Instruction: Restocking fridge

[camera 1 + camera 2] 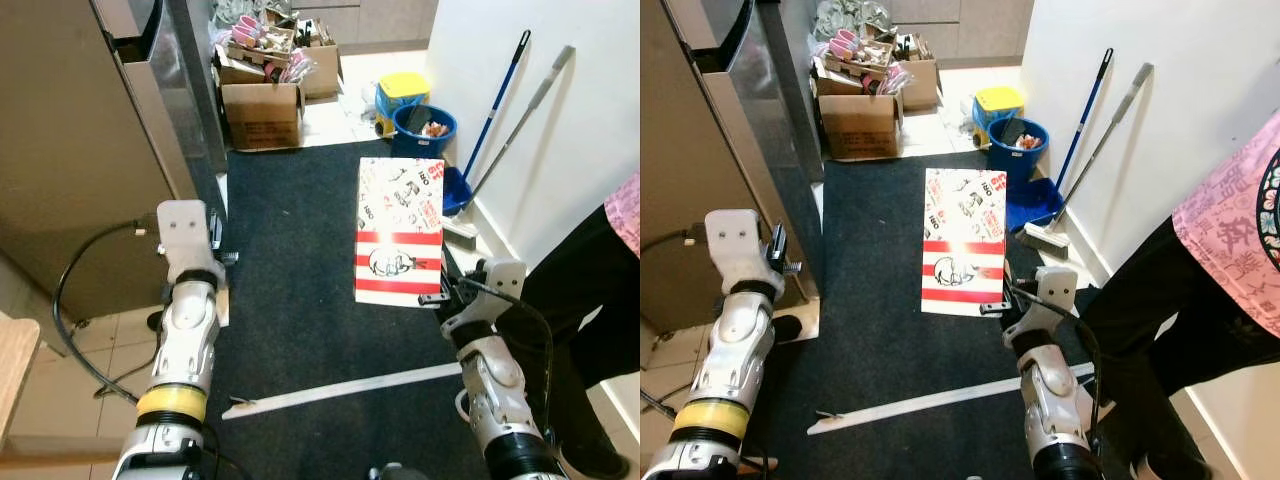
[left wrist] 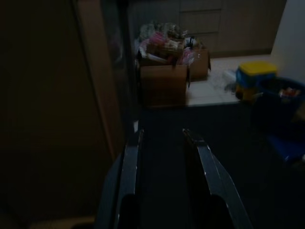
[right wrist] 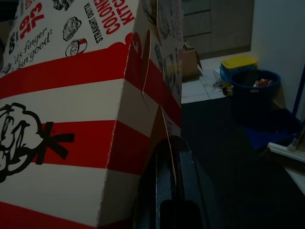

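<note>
Your right pincer (image 1: 450, 297) grips the red-and-white carton (image 1: 400, 230) at its near edge, box stretching toward twelve o'clock over the dark rug (image 1: 290, 300). Left pincer (image 2: 164, 157) hangs open beside the fridge (image 1: 70, 150) at ten o'clock.

floor: dark carpet (image 1: 300, 250) | wall: white (image 1: 590, 110) | far: tiled floor (image 1: 330, 115), cardboard boxes (image 1: 262, 112)
</note>
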Robot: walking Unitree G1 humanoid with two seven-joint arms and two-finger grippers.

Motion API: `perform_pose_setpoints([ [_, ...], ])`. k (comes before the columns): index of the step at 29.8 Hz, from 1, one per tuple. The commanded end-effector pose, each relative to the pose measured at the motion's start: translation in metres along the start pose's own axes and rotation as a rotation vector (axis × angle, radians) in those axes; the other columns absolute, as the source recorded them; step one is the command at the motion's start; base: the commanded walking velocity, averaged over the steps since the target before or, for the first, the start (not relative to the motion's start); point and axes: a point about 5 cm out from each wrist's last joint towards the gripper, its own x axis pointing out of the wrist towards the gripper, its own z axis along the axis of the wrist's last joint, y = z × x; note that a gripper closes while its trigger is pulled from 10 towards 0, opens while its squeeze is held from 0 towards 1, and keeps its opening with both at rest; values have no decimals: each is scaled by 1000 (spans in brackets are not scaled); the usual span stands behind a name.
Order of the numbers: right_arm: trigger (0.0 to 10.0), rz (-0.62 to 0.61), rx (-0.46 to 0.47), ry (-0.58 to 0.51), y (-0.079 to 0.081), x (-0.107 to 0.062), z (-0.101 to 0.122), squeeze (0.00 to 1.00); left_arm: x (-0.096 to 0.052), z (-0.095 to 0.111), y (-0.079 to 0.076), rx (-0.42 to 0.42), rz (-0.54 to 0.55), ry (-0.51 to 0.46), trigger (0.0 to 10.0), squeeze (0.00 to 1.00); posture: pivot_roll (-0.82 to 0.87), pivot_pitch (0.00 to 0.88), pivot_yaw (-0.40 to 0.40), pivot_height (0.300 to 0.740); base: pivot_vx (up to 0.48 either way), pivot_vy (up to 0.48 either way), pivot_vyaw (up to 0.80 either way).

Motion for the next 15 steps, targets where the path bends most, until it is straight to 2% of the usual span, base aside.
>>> perform_pose_setpoints([
  [1,10000,-5,7,12,-1,-3,-1,0,0,1,8,26,20,0,10000,0,-28,61,-29,740,0,0,0],
  [4,10000,-4,9,17,0,-3,-1,0,0,1,7,25,20,-1,10000,0,-29,61,-27,740,0,0,0],
  [15,10000,-12,7,29,-1,-5,-1,0,2,4,2,31,7,0,10000,0,-36,62,-24,740,375,0,0],
])
